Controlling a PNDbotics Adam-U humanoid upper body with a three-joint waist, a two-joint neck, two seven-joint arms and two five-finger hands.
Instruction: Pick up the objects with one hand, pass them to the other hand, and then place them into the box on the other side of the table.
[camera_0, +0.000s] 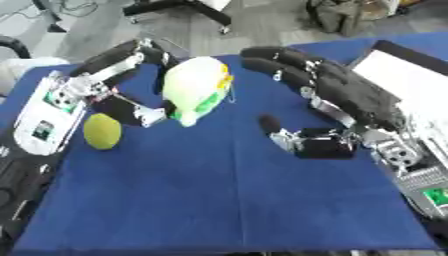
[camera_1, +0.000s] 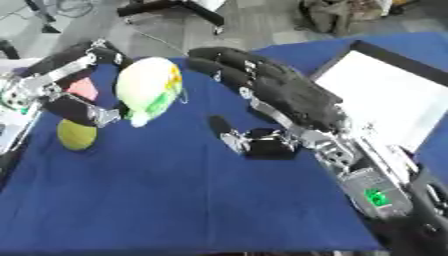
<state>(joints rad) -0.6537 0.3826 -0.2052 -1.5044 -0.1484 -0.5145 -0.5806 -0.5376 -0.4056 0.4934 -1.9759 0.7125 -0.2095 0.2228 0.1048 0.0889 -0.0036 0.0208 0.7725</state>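
A pale round object (camera_0: 198, 82) with green and yellow patches hangs above the blue table (camera_0: 219, 200) at the back centre. My left hand (camera_0: 118, 62) is shut on it, fingers over its top left and thumb (camera_0: 140, 114) under it. My right hand (camera_0: 346, 92) is open just right of the object. Its straight fingers (camera_0: 267, 57) reach toward the object's right side and its thumb (camera_0: 278, 131) sticks out below, with nothing held. A yellow-green ball (camera_0: 102, 131) lies on the table at the left, below my left hand. The white box (camera_1: 385, 92) with a dark rim sits at the right.
A small pink thing (camera_1: 83, 89) shows behind my left hand. Dark equipment lies along the table's left edge (camera_0: 13, 185). A chair base (camera_0: 179, 9) stands on the floor beyond the table. Bare blue cloth fills the near half.
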